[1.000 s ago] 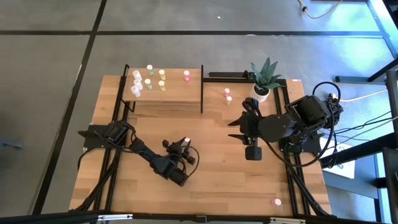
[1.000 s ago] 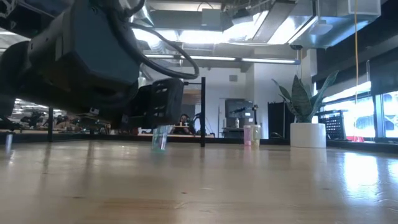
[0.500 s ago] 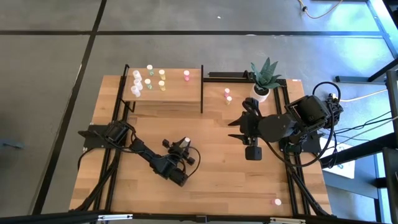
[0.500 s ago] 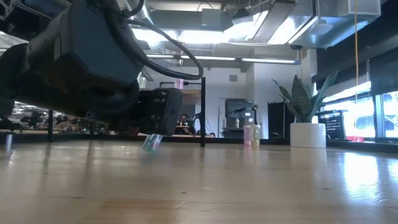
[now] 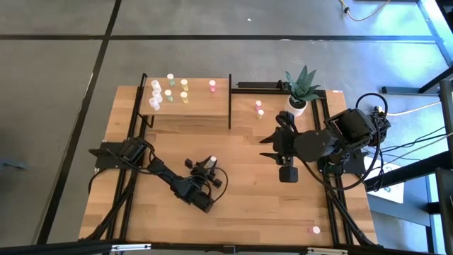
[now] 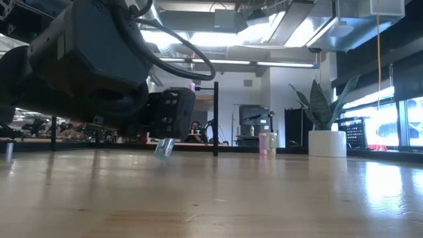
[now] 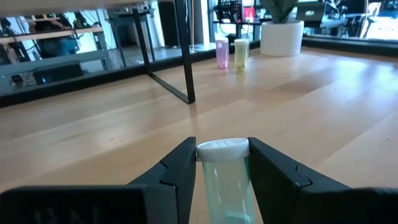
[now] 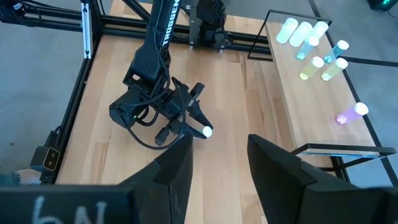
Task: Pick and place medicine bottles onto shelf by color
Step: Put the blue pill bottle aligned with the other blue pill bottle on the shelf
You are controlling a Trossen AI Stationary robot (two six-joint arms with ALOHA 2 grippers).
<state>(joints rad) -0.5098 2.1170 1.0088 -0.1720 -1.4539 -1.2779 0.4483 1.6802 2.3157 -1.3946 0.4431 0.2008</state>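
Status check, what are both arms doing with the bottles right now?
Left gripper shut on a white-capped bottle, low over mid-table. Right gripper open, empty, waiting at right. Shelf holds several bottles; its black post stands ahead.

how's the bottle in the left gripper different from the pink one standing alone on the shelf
The gripped bottle has a white cap and greenish body; the shelf bottle looks pink. The gripped bottle is clamped between the left gripper jaws over the open tabletop; the pink one stands free on the shelf. Both are small capped bottles.
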